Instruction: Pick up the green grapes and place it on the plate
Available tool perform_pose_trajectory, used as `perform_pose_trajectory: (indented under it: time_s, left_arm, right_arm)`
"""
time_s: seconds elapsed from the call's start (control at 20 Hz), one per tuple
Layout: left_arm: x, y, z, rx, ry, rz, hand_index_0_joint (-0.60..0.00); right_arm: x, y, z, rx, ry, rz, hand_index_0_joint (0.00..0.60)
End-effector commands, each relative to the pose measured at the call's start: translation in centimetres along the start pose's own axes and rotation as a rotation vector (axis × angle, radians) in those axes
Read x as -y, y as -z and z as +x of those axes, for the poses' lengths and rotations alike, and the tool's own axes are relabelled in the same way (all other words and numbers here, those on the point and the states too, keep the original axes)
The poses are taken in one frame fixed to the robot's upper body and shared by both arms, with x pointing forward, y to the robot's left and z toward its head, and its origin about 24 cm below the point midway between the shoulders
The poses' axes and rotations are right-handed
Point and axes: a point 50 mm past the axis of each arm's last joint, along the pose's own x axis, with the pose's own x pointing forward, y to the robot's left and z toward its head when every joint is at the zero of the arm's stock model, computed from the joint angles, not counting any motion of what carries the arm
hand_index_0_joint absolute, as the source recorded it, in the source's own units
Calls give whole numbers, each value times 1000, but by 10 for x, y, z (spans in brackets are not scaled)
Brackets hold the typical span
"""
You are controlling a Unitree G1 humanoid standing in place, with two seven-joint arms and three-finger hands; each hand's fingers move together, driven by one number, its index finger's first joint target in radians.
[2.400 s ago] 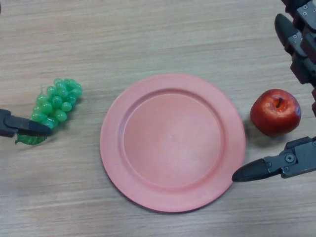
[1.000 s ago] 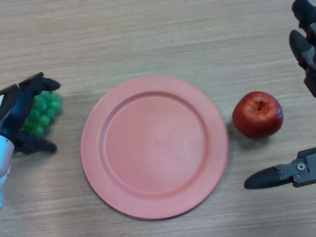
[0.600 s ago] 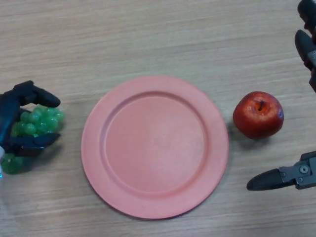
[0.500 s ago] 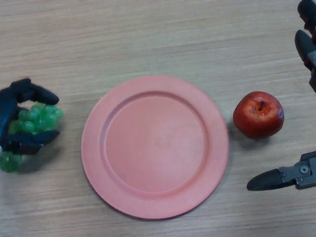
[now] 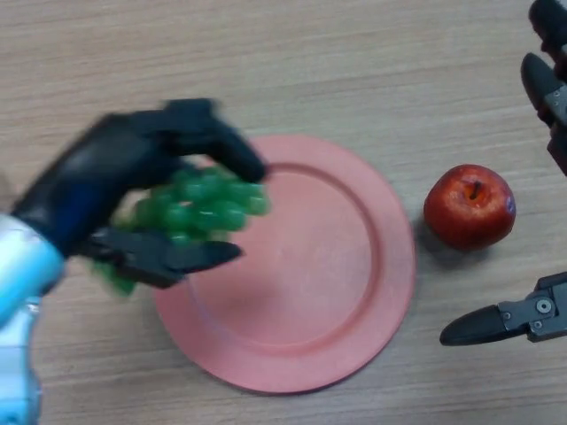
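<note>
My left hand [image 5: 124, 173] is shut on the green grapes [image 5: 199, 208] and holds the bunch above the left part of the pink plate [image 5: 345, 274]. The fingers curl over the top of the bunch and the thumb [image 5: 168, 257] closes under it. The hand hides the plate's left rim. My right hand [image 5: 532, 314] shows at the right edge, open and idle, with one finger near the plate's lower right.
A red apple [image 5: 469, 205] stands on the wooden table [image 5: 310, 62] just right of the plate. More of the right hand's fingers [image 5: 545, 88] show at the top right corner, behind the apple.
My left hand closed on the grapes at the table's left, lifted them and carried them right, over the plate's left part. The right hand and apple stayed put.
</note>
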Motion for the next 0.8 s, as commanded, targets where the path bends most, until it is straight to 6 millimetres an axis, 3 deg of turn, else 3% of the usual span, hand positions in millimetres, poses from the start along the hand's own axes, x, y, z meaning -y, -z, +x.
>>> perform_pose_trajectory:
  time_s: [0.05,0.1,0.15,0.2,0.25,0.5,0.65,0.8]
  left_arm:
    - [-27,-17,-11,75,-256,164,-400]
    - [-27,-17,-11,83,-267,162,-301]
    - [-27,-17,-10,93,-287,169,-150]
    - [-28,-17,-10,97,-305,179,-51]
    - [-28,-15,-11,90,-318,193,0]
    - [-31,-8,-14,66,-367,191,0]
    - [-42,-8,-22,149,-462,-9,0]
    - [-37,-13,-37,276,-485,-108,0]
  right_arm:
    - [8,-29,-5,216,50,-49,0]
    - [8,-29,-5,216,50,-49,0]
    - [8,-29,-5,215,51,-49,0]
    - [7,-29,-4,213,51,-52,0]
    - [7,-29,-4,213,49,-57,0]
    - [4,-29,-3,211,45,-70,0]
    - [2,-29,0,205,37,-68,0]
    - [1,-31,4,206,48,-60,0]
